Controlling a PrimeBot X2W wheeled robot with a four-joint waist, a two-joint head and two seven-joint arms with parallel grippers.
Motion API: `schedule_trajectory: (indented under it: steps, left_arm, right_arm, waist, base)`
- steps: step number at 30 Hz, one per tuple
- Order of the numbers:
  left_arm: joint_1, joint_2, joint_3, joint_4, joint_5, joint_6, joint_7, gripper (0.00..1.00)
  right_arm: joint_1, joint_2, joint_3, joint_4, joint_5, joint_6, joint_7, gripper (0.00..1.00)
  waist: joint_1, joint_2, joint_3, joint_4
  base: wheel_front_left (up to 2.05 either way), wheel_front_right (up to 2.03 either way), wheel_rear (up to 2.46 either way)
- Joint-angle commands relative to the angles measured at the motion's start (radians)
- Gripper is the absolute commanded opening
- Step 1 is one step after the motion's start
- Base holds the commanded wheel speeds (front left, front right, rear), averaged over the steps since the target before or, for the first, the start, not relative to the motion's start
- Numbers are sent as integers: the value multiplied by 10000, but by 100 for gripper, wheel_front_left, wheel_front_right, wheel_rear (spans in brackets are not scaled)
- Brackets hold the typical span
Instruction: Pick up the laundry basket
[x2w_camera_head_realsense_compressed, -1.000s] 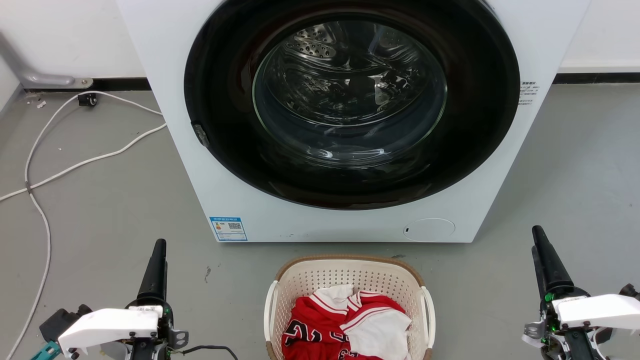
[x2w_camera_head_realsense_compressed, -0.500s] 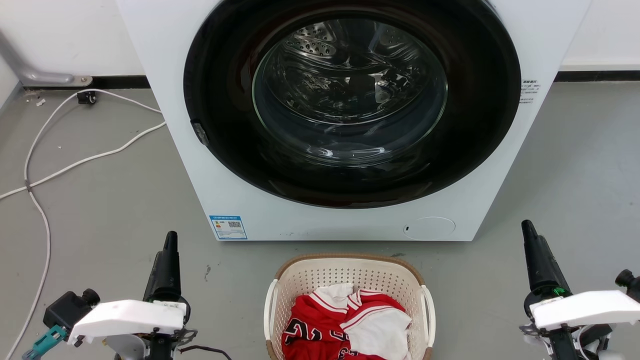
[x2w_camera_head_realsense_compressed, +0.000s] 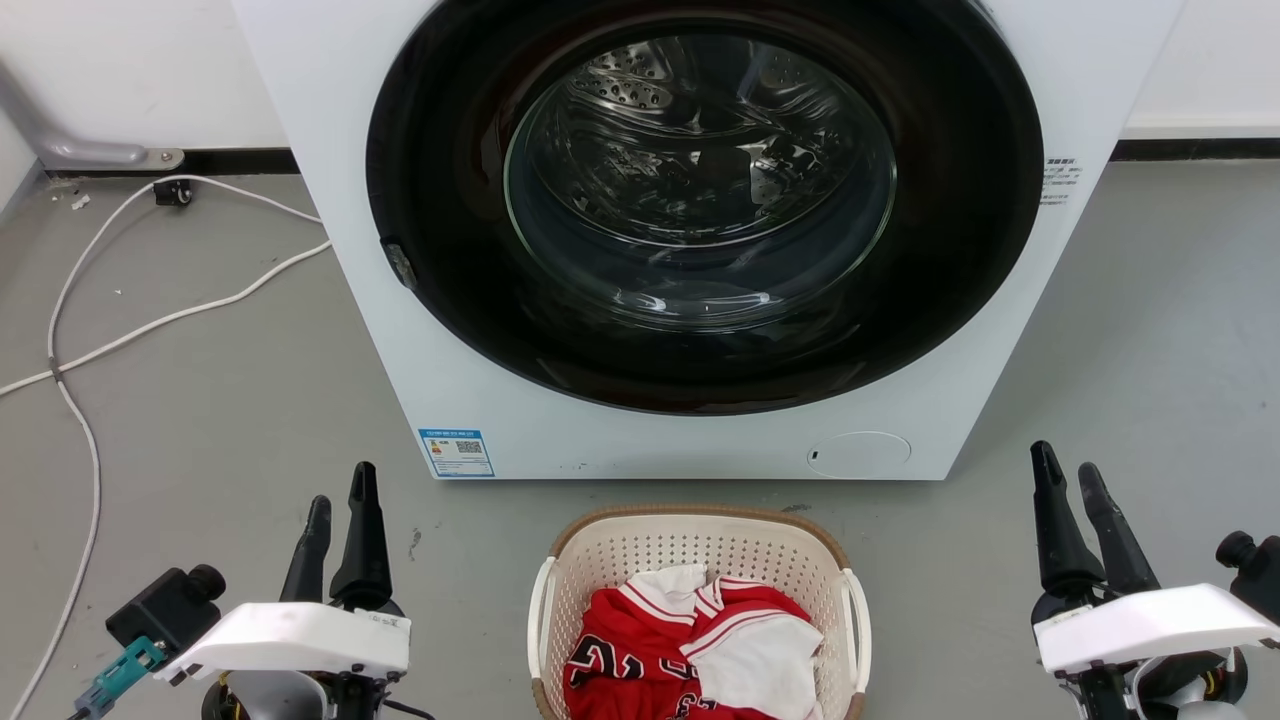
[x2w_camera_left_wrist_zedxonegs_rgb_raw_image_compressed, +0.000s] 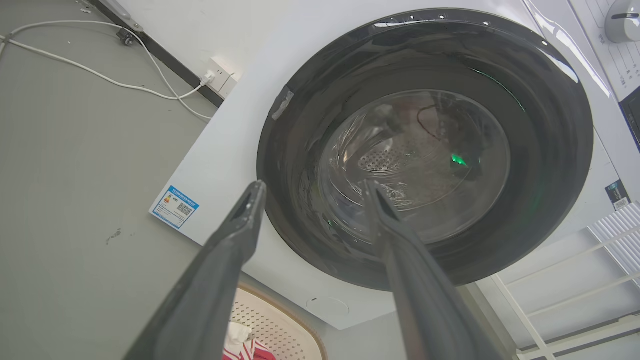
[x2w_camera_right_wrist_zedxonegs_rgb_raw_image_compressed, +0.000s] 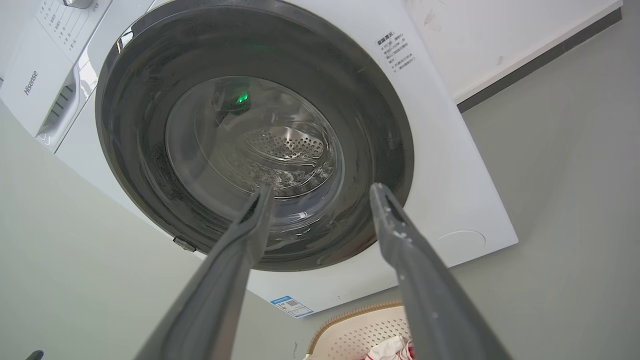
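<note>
**Between the two grippers: one basket, not gripped**

Between the left gripper (x2w_camera_head_realsense_compressed: 342, 485) and the right gripper (x2w_camera_head_realsense_compressed: 1063, 458), below and beyond both sets of fingertips, one laundry basket (x2w_camera_head_realsense_compressed: 700, 514) stands on the grey floor (x2w_camera_head_realsense_compressed: 220, 420). It sits well apart from either gripper and slightly nearer the left.

Count:
- Grippers: two, with two dark fingers each. Both stand parted with a clear gap and hold nothing.
- Basket handles: two, both white. One (x2w_camera_head_realsense_compressed: 540, 615) faces the left gripper and one (x2w_camera_head_realsense_compressed: 860, 615) faces the right. Both are untouched.
- Red-and-white clothing (x2w_camera_head_realsense_compressed: 640, 655) lies inside the basket. The number of pieces cannot be told.
- Washer (x2w_camera_head_realsense_compressed: 310, 110): one. It stands beyond all the fingertips with its round door (x2w_camera_head_realsense_compressed: 700, 180) closed and one blue label (x2w_camera_head_realsense_compressed: 457, 455) at its lower corner, just ahead of the left gripper.
- White cable (x2w_camera_head_realsense_compressed: 160, 322) lies on the floor outboard of the left gripper. Whether it is one run or two cannot be told.

In each wrist view the washer door shows through the gap between the fingers, and a corner of the basket shows low between them.

Change from one second ago:
- Each gripper then showed as a single dark finger outline. Each now shows two separate fingers.
- Both grippers have shifted inward toward the basket and forward toward the washer.
- The basket keeps its place against the washer.
</note>
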Motion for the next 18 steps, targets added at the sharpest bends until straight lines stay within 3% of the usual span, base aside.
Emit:
schedule_trajectory:
  steps: [1,18]
  left_arm:
    - [-9,31,-56,-206,327,33,-113,100]
    - [215,29,-266,-468,2622,269,-631,100]
  right_arm:
    - [-50,-10,17,-198,-314,1,-97,100]
    - [166,2,154,-497,-2742,1,-615,100]
  waist:
    - [0,0,5,3]
    - [0,0,76,4]
  base:
    - [0,0,0]
    - [0,0,0]
